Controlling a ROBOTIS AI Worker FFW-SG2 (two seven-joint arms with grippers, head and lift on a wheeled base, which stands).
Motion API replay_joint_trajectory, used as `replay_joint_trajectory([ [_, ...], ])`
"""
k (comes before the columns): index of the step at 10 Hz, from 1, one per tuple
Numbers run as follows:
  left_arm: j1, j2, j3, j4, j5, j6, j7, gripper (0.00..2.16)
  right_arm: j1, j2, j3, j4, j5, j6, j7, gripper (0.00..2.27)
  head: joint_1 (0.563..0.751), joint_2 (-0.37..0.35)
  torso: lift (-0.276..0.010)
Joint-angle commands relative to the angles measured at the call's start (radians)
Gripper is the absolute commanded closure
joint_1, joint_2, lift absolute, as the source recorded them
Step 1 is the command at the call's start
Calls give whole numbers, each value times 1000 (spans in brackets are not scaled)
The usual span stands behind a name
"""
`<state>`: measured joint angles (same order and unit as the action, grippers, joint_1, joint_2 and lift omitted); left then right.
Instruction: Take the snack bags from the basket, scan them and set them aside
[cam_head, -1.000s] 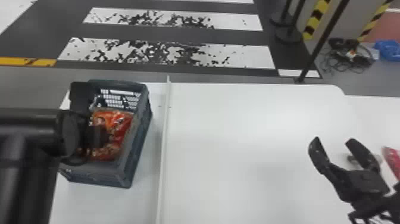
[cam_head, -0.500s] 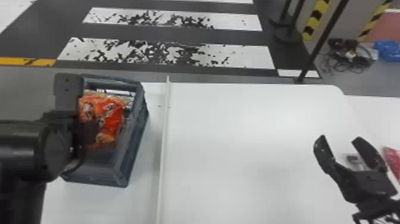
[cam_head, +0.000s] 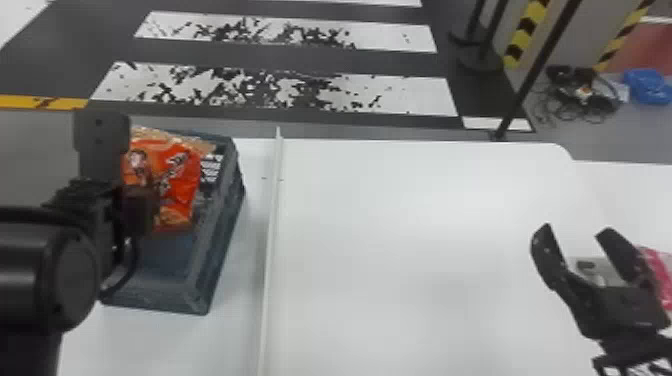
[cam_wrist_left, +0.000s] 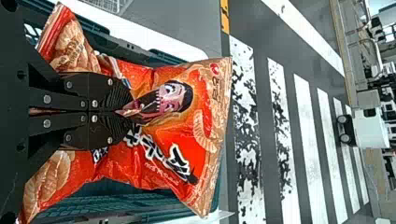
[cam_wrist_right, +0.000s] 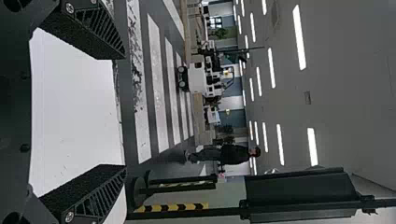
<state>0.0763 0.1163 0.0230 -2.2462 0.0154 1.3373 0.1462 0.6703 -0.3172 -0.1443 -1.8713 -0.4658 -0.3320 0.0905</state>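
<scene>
My left gripper (cam_head: 142, 200) is over the left part of the dark basket (cam_head: 200, 280), holding an orange snack bag (cam_head: 175, 170). In the left wrist view the two fingers of the left gripper (cam_wrist_left: 126, 111) are closed together on the middle of the snack bag (cam_wrist_left: 187, 135), which has crinkled around them; the basket (cam_wrist_left: 168, 56) lies behind it. My right gripper (cam_head: 575, 232) stands at the right side of the white table (cam_head: 400, 250), fingers spread with nothing between them. The right wrist view shows the same wide gap in the right gripper (cam_wrist_right: 125, 112).
A thin white raised strip (cam_head: 270, 240) runs along the table just right of the basket. A pink-red item (cam_head: 660, 275) and a small grey object (cam_head: 592, 270) are by the right gripper. Black posts (cam_head: 540, 70) stand beyond the table.
The left gripper and the snack bag have risen from lower in the basket. The right gripper has moved slightly to the right.
</scene>
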Motion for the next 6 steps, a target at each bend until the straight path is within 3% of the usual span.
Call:
replay_joint_trajectory([
  [1,3,-3,-5,-1,-2,9,-2,2135,0,1,-1,1,-4,0,0,97,695,-60,-75],
  [3,26,-6,-8,-27,-3,6,3,2135,-2,0,0,3,-5,0,0,97,695,-66,-75],
  [6,74,-20,-60,-193,8,12,-20,2135,5,0,-8,0,-7,-15,0,97,695,-93,-75],
])
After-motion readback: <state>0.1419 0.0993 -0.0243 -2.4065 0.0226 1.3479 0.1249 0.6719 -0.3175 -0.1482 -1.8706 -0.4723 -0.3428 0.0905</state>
